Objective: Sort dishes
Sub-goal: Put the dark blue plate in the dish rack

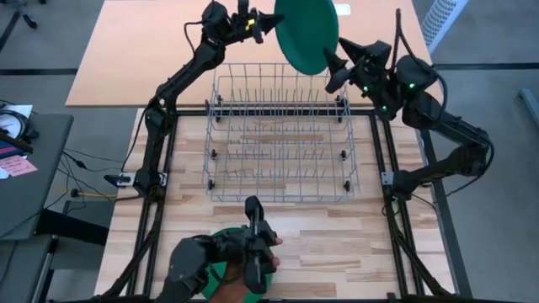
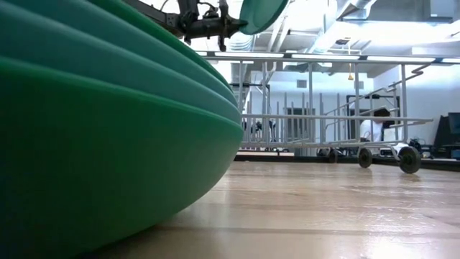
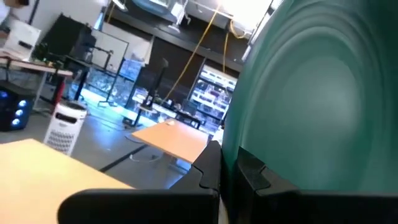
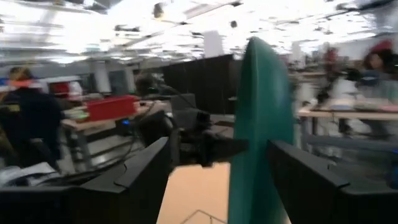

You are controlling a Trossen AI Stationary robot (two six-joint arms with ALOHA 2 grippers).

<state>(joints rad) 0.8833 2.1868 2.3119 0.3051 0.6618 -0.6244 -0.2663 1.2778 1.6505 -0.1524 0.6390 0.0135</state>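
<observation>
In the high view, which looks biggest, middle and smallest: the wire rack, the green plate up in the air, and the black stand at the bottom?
1. Wire rack, clearly largest.
2. Black stand.
3. Green plate, smallest, though it is raised nearer the camera, so it may look oversized.

A wire rack (image 1: 280, 133) stands on the pale wooden surface (image 1: 337, 244), its tines upright. Beyond it lies a second, tan surface (image 1: 135, 50). Off to one side a grey desk (image 1: 25, 168) carries a pink note (image 1: 17, 166).
</observation>
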